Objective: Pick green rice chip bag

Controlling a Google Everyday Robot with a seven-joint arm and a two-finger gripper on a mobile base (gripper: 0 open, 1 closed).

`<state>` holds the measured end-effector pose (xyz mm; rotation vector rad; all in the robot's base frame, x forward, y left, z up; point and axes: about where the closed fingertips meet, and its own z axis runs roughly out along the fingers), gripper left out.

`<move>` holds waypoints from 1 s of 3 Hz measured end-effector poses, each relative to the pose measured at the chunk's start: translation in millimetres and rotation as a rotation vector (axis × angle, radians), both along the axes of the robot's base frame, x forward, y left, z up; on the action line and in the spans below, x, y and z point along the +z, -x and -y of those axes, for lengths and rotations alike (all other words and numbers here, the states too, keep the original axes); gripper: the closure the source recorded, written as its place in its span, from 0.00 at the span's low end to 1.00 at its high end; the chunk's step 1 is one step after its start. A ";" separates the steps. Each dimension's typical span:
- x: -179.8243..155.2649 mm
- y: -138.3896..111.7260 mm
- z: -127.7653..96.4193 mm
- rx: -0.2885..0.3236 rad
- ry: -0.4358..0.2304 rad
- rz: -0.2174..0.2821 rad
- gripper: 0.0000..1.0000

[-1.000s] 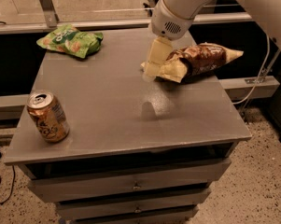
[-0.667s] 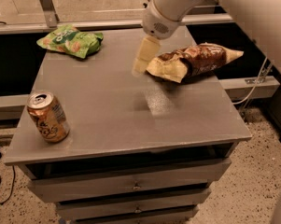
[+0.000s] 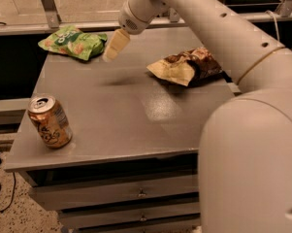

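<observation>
The green rice chip bag [image 3: 73, 42] lies crinkled at the far left corner of the grey table [image 3: 116, 125], bright green with white lettering and round tan chips pictured. My gripper [image 3: 114, 46] hangs from the white arm just right of the bag, above the table's far edge, close to the bag but apart from it. It holds nothing that I can see.
A brown-and-tan bag [image 3: 186, 67] lies at the far right of the table. An orange soda can [image 3: 49, 122] stands near the front left edge. Drawers [image 3: 140, 193] sit under the tabletop. My large white arm [image 3: 247, 130] fills the right side.
My gripper has moved left, away from the brown-and-tan bag and toward the green bag. The arm now covers much more of the right side.
</observation>
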<state>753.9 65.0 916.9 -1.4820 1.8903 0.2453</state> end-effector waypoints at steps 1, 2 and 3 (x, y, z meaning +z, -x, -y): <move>-9.2 -40.8 -37.9 -0.078 -0.099 0.016 0.00; -19.7 -67.9 -73.4 -0.128 -0.188 0.009 0.00; -36.9 -83.6 -97.8 -0.165 -0.238 -0.017 0.00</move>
